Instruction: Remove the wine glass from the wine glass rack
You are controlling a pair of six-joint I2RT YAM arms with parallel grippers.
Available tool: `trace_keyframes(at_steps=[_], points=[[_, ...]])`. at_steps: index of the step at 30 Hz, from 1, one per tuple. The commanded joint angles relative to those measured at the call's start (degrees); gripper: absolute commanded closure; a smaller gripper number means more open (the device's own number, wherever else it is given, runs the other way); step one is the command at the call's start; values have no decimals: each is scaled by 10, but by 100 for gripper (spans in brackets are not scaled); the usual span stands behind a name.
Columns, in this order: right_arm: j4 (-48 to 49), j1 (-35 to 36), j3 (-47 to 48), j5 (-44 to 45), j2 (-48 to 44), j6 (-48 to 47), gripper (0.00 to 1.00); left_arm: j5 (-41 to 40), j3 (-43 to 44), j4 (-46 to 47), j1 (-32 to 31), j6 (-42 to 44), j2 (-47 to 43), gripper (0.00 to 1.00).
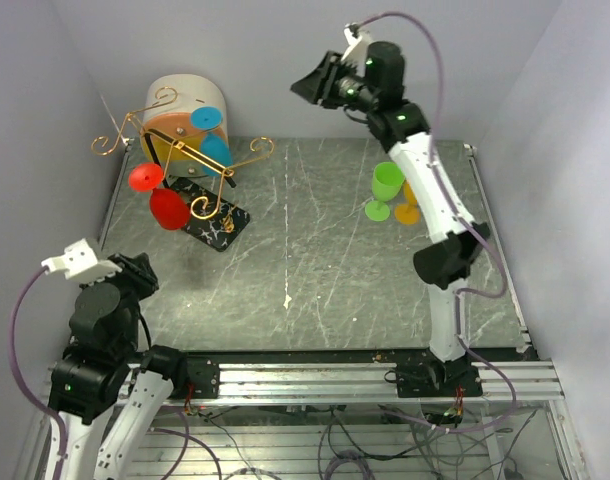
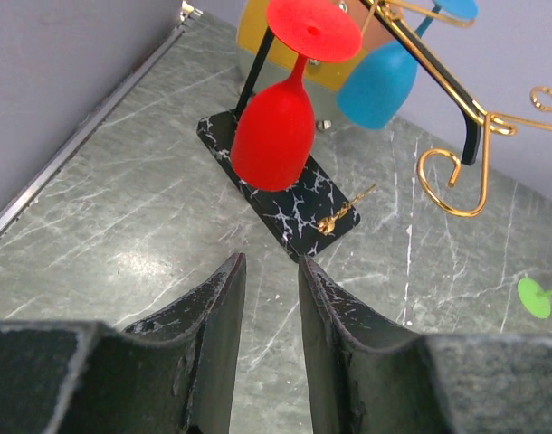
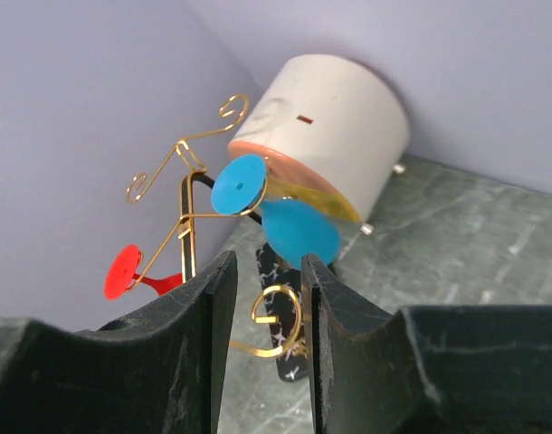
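Observation:
The gold wire wine glass rack (image 1: 190,150) stands on its black speckled base (image 1: 213,224) at the back left. A red wine glass (image 1: 168,208) and a blue wine glass (image 1: 215,150) hang upside down from its rails. My left gripper (image 1: 145,275) is raised at the near left, open by a narrow gap and empty, and faces the red glass (image 2: 274,136) and the base (image 2: 299,212) from a distance. My right gripper (image 1: 310,88) is raised at the back, open by a narrow gap and empty. It faces the blue glass (image 3: 299,231) and a gold scroll end (image 3: 276,321) without touching them.
A cream drum with an orange face (image 1: 185,105) lies behind the rack, also in the right wrist view (image 3: 339,127). A green glass (image 1: 386,183) and an orange glass (image 1: 409,212) stand on the table at the right, beside the right arm. Walls close in left and back.

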Motion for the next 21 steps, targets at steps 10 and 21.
trace_keyframes(at_steps=[10, 21], points=[[292, 30, 65, -114, 164, 111, 66, -66, 5, -11, -1, -26, -64, 59], [193, 61, -227, 2, -131, -94, 66, 49, 150, 195, -1, 17, 154, 43]])
